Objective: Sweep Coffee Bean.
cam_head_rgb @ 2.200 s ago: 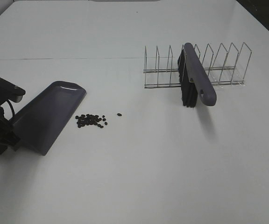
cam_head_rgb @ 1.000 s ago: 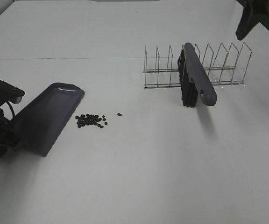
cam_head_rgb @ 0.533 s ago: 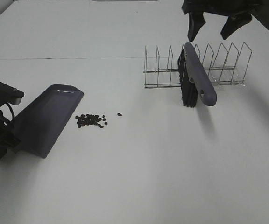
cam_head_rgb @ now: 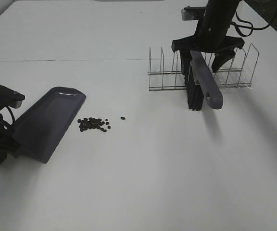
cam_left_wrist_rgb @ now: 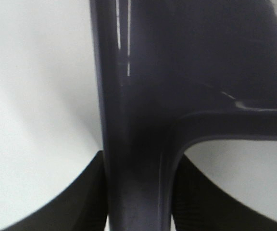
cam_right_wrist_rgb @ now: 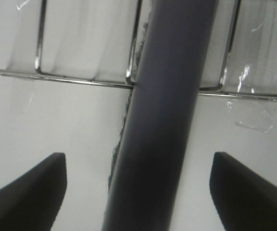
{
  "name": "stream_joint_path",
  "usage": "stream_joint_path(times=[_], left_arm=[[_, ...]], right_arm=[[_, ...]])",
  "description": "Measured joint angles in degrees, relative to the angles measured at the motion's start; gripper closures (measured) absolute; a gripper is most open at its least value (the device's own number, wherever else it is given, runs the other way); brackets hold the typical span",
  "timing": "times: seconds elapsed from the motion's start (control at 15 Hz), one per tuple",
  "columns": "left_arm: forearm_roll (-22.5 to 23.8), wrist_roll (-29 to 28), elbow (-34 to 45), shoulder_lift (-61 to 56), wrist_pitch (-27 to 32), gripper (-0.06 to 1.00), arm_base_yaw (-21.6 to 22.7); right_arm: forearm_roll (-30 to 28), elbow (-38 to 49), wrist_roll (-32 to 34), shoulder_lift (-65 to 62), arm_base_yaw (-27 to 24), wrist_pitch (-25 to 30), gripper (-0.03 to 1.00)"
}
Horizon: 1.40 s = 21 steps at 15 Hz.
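Sweeping is not yet starting: the small dark brown coffee beans are lying left of centre on the white bench, just beside the grey-purple plastic dustpan that the left pincer is clenching. Upper right, the right pincer, released, is straddling the grey-purple brush leaning in the wire rack.

The dustpan is smooth, glossy grey-purple plastic (bright streaks run along its handle). The brush has a duller, smooth plastic back and dark fibrous bristles. The rack is thin, shiny metal wire. The desk is matt white, and the coffee beans are dull and dark.
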Motion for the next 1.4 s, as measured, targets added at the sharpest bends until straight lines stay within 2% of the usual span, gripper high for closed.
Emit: stream_joint_path(times=[0.47,0.53,0.6,0.67,0.73,1.13,1.4], left_arm=[[-0.29,0.0,0.0,0.0,0.17,0.61,0.0],[-0.46,0.0,0.0,0.0,0.17,0.61,0.0],[-0.57,0.0,0.0,0.0,0.23,0.61,0.0],[-0.63,0.0,0.0,0.0,0.23,0.61,0.0],[-0.74,0.0,0.0,0.0,0.29,0.61,0.0],[-1.2,0.0,0.0,0.0,1.38,0.61,0.0],[-1.03,0.0,0.0,0.0,1.72,0.61,0.0]], right_arm=[[0.06,0.0,1.66,2.46,0.0,0.06,0.3],[0.06,0.0,1.83,2.46,0.0,0.06,0.37],[0.06,0.0,1.95,2.46,0.0,0.06,0.5],[0.06,0.0,2.23,2.46,0.0,0.06,0.59],[-0.63,0.0,2.92,2.46,-0.06,0.34,0.62],[-0.63,0.0,3.44,2.35,-0.06,0.29,0.62],[0.11,0.0,2.98,-4.93,0.0,0.57,0.62]])
